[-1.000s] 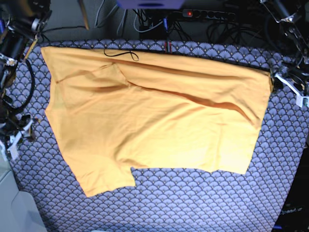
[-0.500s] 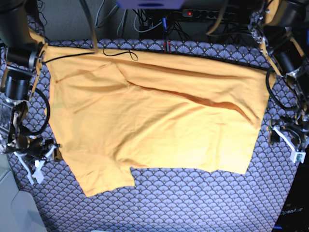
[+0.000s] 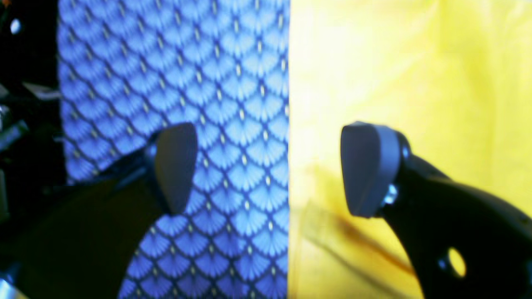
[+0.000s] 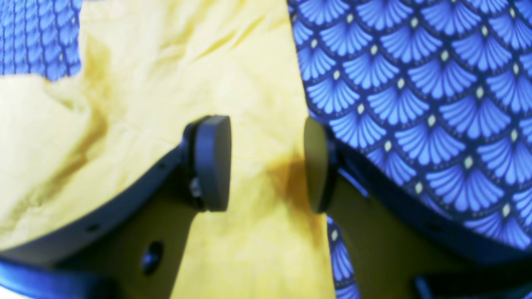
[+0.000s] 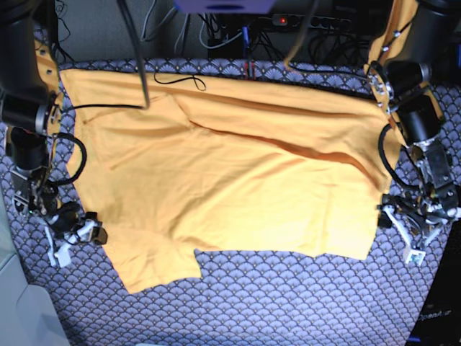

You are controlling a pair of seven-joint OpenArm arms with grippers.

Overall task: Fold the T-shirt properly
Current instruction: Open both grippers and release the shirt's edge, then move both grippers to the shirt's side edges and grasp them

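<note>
nearest the front edge, the t-shirt [image 5: 230, 180] lies spread flat on the blue scallop-patterned cloth [image 5: 288, 303], one sleeve pointing toward the near left corner. the right gripper [image 4: 266, 164] hangs low over that sleeve side, jaws parted with nothing between them, one pad over yellow fabric, the other at the shirt's edge by the cloth. the left gripper [image 3: 268, 170] stands wide open astride the opposite hem edge, one finger over cloth, one over shirt. farther back, cables [image 5: 245, 29] and a power strip [image 5: 310, 20] lie behind the table.
</note>
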